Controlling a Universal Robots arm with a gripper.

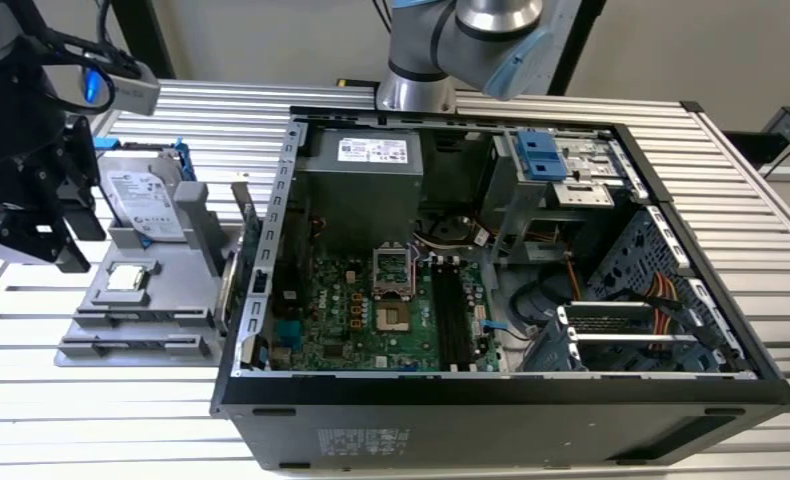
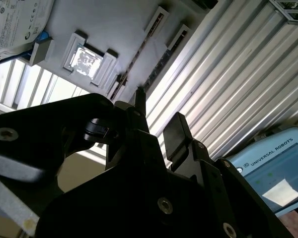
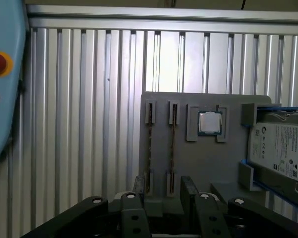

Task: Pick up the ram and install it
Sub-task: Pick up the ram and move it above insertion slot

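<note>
At 9 o'clock of the open black computer case (image 1: 502,400), over the grey plastic holder (image 3: 208,163): black two-finger tool (image 3: 164,183), spread apart. Long thin brown ram stick (image 3: 172,144) stands slotted in the holder, beside its twin (image 3: 150,146).

Open air above gray tray (image 1: 108,335), in the exterior view computer case (image 1: 502,420) close at three o'clock, upright hard drive (image 1: 142,195) at twelve, gripper (image 1: 48,235) at nine, free table (image 1: 102,410) at six.

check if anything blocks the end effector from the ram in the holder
Nothing visible does: in the first wrist view the open end effector hangs over the gray holder, its two ram sticks standing exposed.
</note>
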